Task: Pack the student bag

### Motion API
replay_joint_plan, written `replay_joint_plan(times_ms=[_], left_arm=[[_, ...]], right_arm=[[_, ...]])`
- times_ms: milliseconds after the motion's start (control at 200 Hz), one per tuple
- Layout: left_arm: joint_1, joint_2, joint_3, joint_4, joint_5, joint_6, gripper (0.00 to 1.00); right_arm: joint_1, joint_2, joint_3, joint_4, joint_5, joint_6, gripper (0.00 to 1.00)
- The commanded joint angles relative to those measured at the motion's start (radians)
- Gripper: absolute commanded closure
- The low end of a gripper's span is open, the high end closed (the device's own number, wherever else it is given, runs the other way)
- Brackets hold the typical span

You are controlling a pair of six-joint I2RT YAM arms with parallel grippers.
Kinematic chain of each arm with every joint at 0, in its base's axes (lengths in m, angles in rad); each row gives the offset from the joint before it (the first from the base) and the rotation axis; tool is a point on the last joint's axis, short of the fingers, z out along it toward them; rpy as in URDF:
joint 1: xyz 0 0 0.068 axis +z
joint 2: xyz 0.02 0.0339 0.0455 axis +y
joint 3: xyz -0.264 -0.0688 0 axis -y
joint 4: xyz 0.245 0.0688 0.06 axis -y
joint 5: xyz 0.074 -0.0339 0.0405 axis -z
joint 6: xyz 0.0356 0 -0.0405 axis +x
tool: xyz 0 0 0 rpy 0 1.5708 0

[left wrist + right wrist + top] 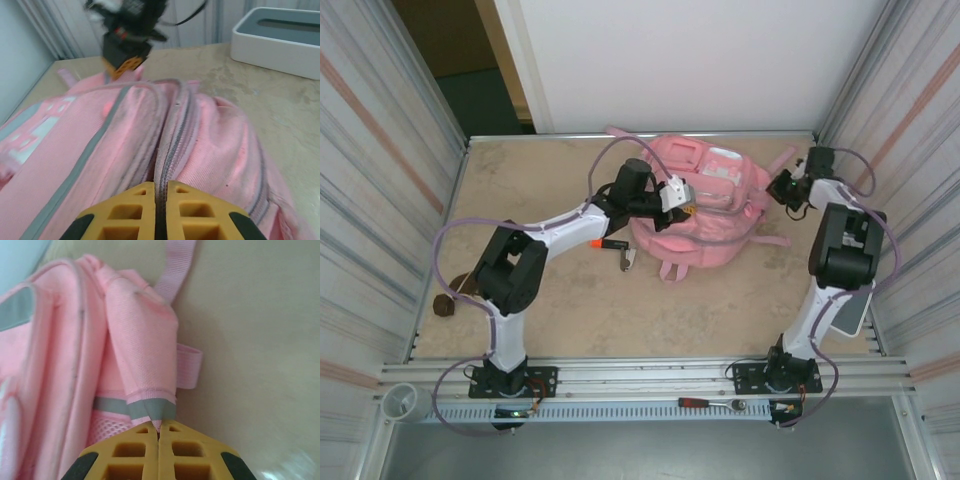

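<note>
The student bag, a large pink backpack with grey trim, lies at the back middle of the table. My left gripper reaches onto its left side. In the left wrist view its yellow fingers are shut on the zipper seam of the student bag, with the gripper pinching a ridge of fabric. My right gripper is at the bag's right side. In the right wrist view that gripper is shut on a fold of the pink side fabric just below a grey strip.
An orange-tipped pen and a small grey item lie left of the bag. A white box sits at the right wall, and appears as the white box beyond the bag. A brown object lies at the left edge. A red-handled tool rests on the front rail.
</note>
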State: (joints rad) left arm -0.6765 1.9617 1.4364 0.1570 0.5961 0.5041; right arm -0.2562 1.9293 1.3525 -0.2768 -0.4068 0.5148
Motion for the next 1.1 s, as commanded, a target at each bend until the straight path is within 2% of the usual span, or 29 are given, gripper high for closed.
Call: replay_joint_plan(times_ms=[0,130,225,366,451,516,561,731,887,962,1097], left_arm=[[0.041,0.024,0.088,0.095,-0.156,-0.116,0.91],[0.106,0.038,0.089,0.096,-0.222,-0.191,0.87],[0.171,0.048,0.088,0.071,-0.252,-0.257,0.86],[0.272,0.084,0.119,0.008,-0.288,-0.365,0.85],[0.335,0.106,0.162,-0.057,-0.299,-0.444,0.82],[0.38,0.119,0.184,-0.094,-0.296,-0.518,0.77],[0.41,0.12,0.188,-0.111,-0.285,-0.571,0.69],[0.483,0.031,0.06,-0.073,-0.306,-0.706,0.58],[0.463,-0.12,-0.087,-0.079,-0.383,-0.76,0.4],[0.397,-0.174,-0.123,-0.112,-0.471,-0.74,0.27],[0.236,-0.179,-0.084,-0.221,-0.665,-0.656,0.14]], right_arm=[[-0.03,-0.136,-0.079,0.049,-0.04,0.062,1.0],[-0.006,-0.224,-0.211,0.141,-0.06,0.131,1.0],[0.052,-0.287,-0.316,0.207,-0.039,0.178,1.0],[0.177,-0.404,-0.483,0.303,0.07,0.256,0.97],[0.278,-0.494,-0.575,0.338,0.19,0.294,0.96],[0.35,-0.531,-0.611,0.355,0.245,0.315,0.95],[0.414,-0.542,-0.62,0.354,0.273,0.321,0.94],[0.578,-0.543,-0.593,0.331,0.259,0.259,0.88],[0.592,-0.578,-0.52,0.241,0.23,0.089,0.76],[0.566,-0.583,-0.485,0.226,0.212,0.032,0.67],[0.491,-0.501,-0.428,0.239,0.191,0.009,0.51]])
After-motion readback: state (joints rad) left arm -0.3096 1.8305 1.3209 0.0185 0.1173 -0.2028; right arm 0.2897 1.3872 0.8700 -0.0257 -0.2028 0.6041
